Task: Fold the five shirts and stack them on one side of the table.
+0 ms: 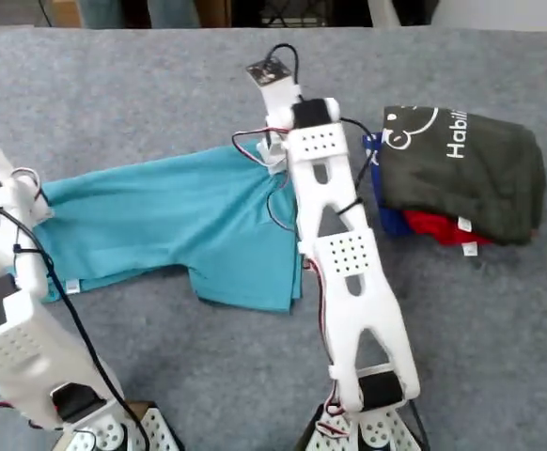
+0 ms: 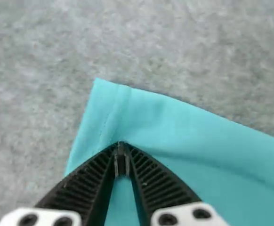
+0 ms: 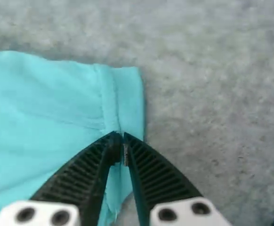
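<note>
Teal shirt [image 1: 161, 225]: folded in half lengthwise on the grey tabletop [image 1: 161, 85], lying across the space between the two arms; a loose flap points toward the arm bases.
Left gripper [image 2: 121, 155]: clenched, tips pressed together on the hemmed corner at the shirt's left end. Bare tabletop lies just past that corner.
Right gripper [image 3: 122, 143]: clenched on the stitched seam of the opposite corner, at the shirt's right end.
Handling (judgement): light, limp knit with no stiffness. It will drape and sag wherever it is not held, and it drags rather than slides on the fuzzy tabletop.
Where to hold (judgement): the hemmed corners, as now. The doubled, stitched cloth gives the ribbed jaws more to bite than a single layer, and a pinch mid-panel would likely bunch.
Risk (judgement): if the two corners are lifted unevenly, the fold line skews. A shallow bite on the hem could slip out.
Stack: on the right side, apart from the teal cloth, with the olive shirt [image 1: 461, 174] folded on top and the red shirt [image 1: 438, 227] and blue shirt [image 1: 386, 218] peeking out beneath.
Progress (judgement): three folded, this one in hand.
</note>
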